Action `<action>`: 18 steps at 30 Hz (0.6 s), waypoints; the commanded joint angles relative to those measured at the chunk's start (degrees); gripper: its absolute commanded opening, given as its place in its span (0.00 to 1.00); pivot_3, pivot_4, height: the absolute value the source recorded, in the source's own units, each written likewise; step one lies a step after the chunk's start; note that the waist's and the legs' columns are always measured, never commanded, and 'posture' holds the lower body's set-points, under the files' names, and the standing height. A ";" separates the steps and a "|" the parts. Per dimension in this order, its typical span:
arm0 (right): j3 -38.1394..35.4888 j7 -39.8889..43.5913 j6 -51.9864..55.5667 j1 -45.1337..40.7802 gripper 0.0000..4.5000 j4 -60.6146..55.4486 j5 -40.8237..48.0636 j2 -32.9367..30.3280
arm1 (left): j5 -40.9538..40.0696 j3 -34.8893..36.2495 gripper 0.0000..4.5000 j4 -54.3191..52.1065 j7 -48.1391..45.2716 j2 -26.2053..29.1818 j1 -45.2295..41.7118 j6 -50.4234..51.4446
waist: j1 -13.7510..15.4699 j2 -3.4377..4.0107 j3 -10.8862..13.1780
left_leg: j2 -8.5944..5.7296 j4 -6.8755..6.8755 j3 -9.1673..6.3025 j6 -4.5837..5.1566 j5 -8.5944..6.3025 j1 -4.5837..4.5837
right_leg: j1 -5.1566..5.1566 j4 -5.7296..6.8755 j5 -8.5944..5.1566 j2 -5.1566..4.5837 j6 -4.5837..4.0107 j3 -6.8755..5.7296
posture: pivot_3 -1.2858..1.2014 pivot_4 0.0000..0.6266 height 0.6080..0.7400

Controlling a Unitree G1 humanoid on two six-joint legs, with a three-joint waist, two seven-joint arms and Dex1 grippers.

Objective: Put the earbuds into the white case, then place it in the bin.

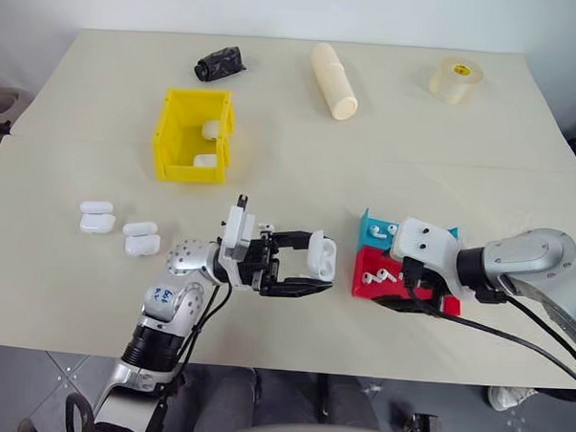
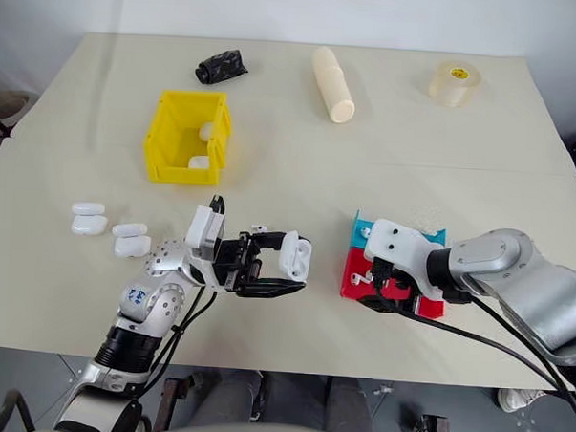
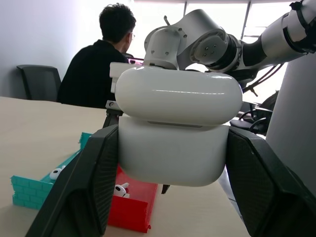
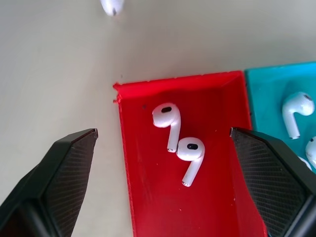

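Right wrist view: blue tray [image 4: 276,84] cropped.

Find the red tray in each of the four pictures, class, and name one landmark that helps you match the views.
Left eye view: red tray, lower right of centre, partly under the right arm.
Right eye view: red tray, same spot.
Left wrist view: low, behind the held white case.
Right wrist view: centre, holding two earbuds.
Shared landmark: the teal tray touching it.
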 commanded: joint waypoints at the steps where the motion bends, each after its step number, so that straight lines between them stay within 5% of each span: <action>1: 1.33 1.97 -1.15 -1.27 1.00 0.92 -3.30 -0.10 | -0.04 -0.19 0.63 -2.26 0.45 -0.29 0.34 -1.01 | -0.01 0.00 0.00 | 0.00 0.00 0.00 0.00 0.00 0.00 | 0.00 0.00 0.00 0.00 0.00 0.00 | 0.52 0.24 1.00; 4: 2.88 3.03 -2.23 -1.85 0.87 2.35 -5.75 0.73 | -0.15 -0.11 0.63 -2.77 0.89 -0.20 0.62 -0.86 | -0.04 0.00 0.00 | 0.00 0.01 0.01 0.00 0.00 0.00 | 0.00 0.01 0.00 0.00 0.00 0.00 | 0.52 0.24 1.00; 9: 4.18 4.92 -3.93 -2.42 0.49 3.65 -8.83 1.46 | -0.23 0.04 0.63 -2.88 0.97 0.00 0.58 -0.78 | -0.05 0.00 0.00 | 0.00 0.01 0.01 0.00 0.00 0.00 | -0.01 0.04 0.00 0.01 0.00 0.00 | 0.52 0.24 1.00; 18: 5.02 6.10 -4.65 -3.53 0.49 4.69 -13.14 4.37 | -0.19 0.05 0.63 -2.72 0.58 0.17 0.37 -1.05 | -0.09 0.00 0.00 | -0.01 0.02 0.03 -0.01 0.00 0.00 | -0.03 0.06 0.00 0.01 0.00 0.02 | 0.52 0.24 1.00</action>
